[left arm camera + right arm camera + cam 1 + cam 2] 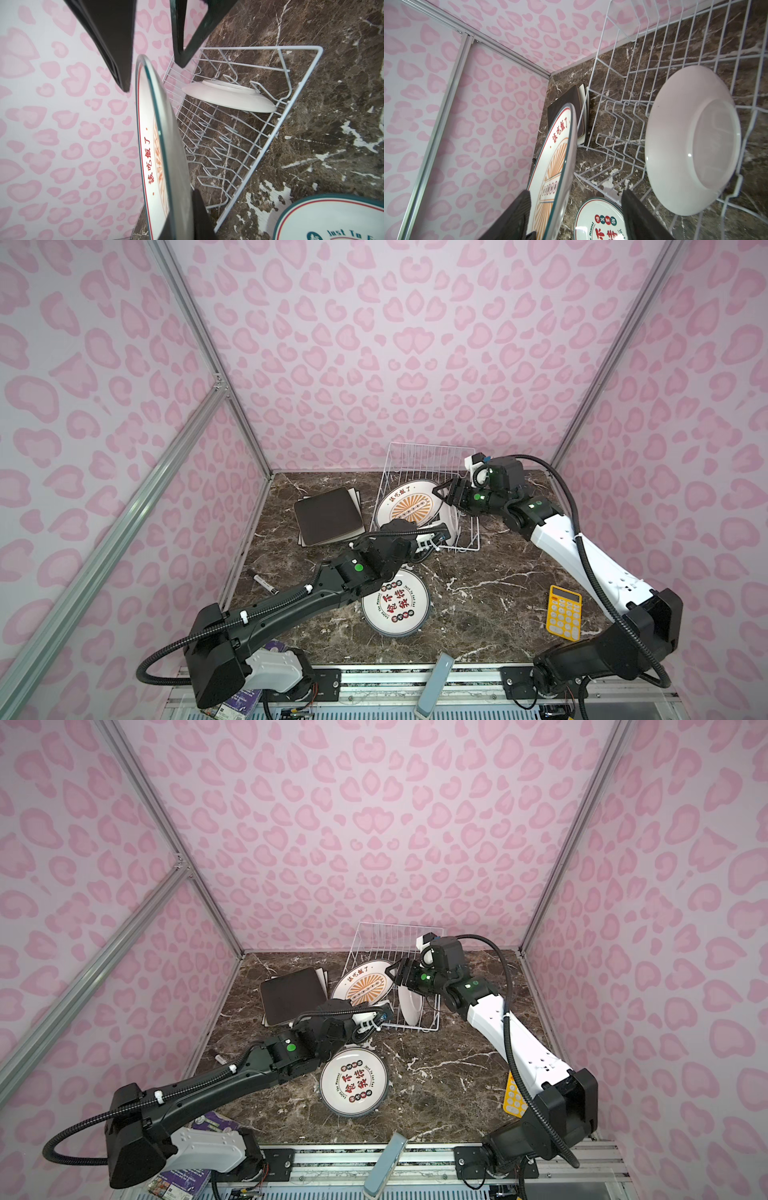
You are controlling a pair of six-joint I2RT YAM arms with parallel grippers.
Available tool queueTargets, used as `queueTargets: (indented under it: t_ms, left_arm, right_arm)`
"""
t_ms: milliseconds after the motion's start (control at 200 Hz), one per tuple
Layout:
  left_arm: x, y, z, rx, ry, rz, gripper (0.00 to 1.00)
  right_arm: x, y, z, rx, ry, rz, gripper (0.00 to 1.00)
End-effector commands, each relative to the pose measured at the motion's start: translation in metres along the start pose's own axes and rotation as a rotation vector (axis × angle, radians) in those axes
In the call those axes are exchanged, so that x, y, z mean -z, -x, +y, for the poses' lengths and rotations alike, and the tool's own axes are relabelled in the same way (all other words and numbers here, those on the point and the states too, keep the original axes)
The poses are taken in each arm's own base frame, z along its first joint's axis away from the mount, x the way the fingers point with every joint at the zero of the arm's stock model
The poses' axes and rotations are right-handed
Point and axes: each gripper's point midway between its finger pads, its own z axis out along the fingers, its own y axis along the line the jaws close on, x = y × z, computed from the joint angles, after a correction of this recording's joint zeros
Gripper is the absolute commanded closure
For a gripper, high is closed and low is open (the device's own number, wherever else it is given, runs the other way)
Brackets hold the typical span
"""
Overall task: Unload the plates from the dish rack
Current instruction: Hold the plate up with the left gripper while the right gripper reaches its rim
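Observation:
A round plate (409,506) with an orange sunburst and red characters is held on edge, tilted, at the near left side of the white wire dish rack (432,456). My left gripper (182,220) is shut on its lower rim. My right gripper (575,218) is open and straddles the upper right rim (442,489), with a gap to one finger. A plain white plate (691,141) stands between prongs at the rack's right side. Another printed round plate (395,601) lies flat on the table. The dark brown flat square tops cream ones left of the rack.
The marble table (478,593) carries a yellow calculator (563,612) at the right front and a marker (264,583) by the left wall. A grey-blue bar (434,686) leans over the front rail. Pink patterned walls close in on three sides.

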Motion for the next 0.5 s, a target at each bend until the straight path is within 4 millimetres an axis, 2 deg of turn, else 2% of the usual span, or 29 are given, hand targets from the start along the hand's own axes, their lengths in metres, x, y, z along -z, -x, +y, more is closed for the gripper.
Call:
queueTargets:
  t_ms: [0, 165, 495]
  left_arm:
    - [0.000, 0.013, 0.016, -0.012, 0.095, -0.033, 0.97]
    - [-0.004, 0.018, 0.012, -0.021, 0.106, -0.041, 0.97]
    - [-0.005, 0.026, 0.009, -0.045, 0.133, -0.048, 0.97]
  right_arm:
    - [-0.007, -0.009, 0.002, 0.004, 0.020, 0.044, 0.34]
    - [-0.017, -0.017, 0.002, -0.012, 0.033, 0.084, 0.50]
    - [-0.027, -0.025, -0.005, -0.048, 0.052, 0.107, 0.59]
